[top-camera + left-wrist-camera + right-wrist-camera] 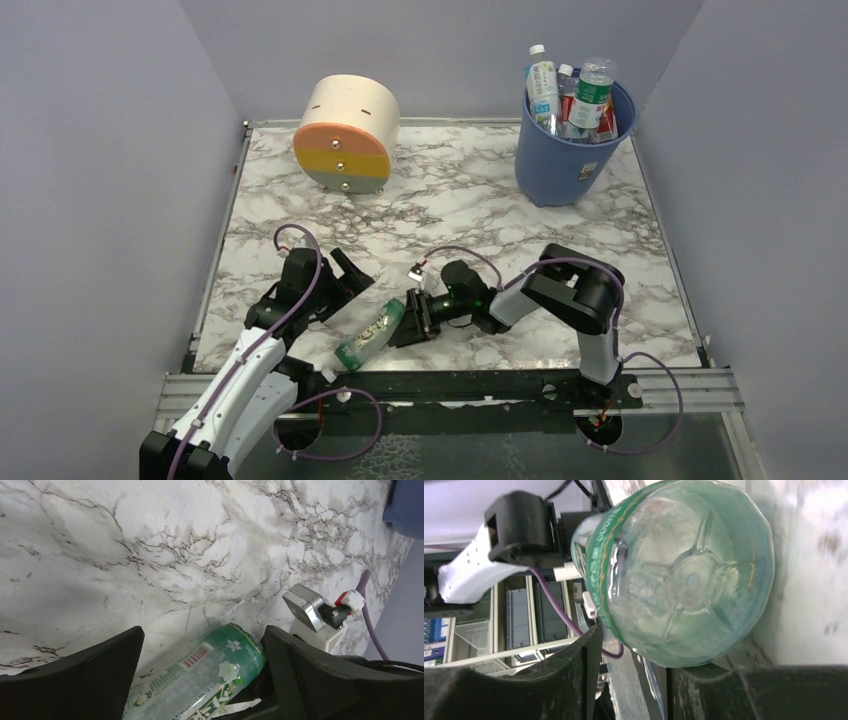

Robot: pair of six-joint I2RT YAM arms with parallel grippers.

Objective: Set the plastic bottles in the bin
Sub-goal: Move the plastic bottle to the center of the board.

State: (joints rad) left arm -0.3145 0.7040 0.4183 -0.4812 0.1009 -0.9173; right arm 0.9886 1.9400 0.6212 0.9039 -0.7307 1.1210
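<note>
The white marble-patterned table (450,200), veined in grey and smooth with a dull sheen, sits inside plain lavender walls (420,40). A ribbed metal rail (450,385) runs along its near edge.

At the far left a squat cream, orange and yellow cylinder (346,135) lies on its side, with small studs down its round face. At the far right corner the tall round blue plastic bin (560,165) stands upright, tapering downward, with a small white label on its wall. Several clear plastic bottles (570,95) stand packed inside it, and their caps and red, green and white labels poke above the rim.

One clear plastic bottle with a green label (368,337) lies on its side near the front edge, between the two arms. Its moulded base is petal-shaped and faintly green.

The left gripper (350,272) hangs over it with its matte black fingers spread wide, not touching the bottle seen between them from the wrist. The right gripper (410,318) is at the bottle's base end, its fingers apart. The base looms right at their tips, and I cannot tell whether they press on it.
</note>
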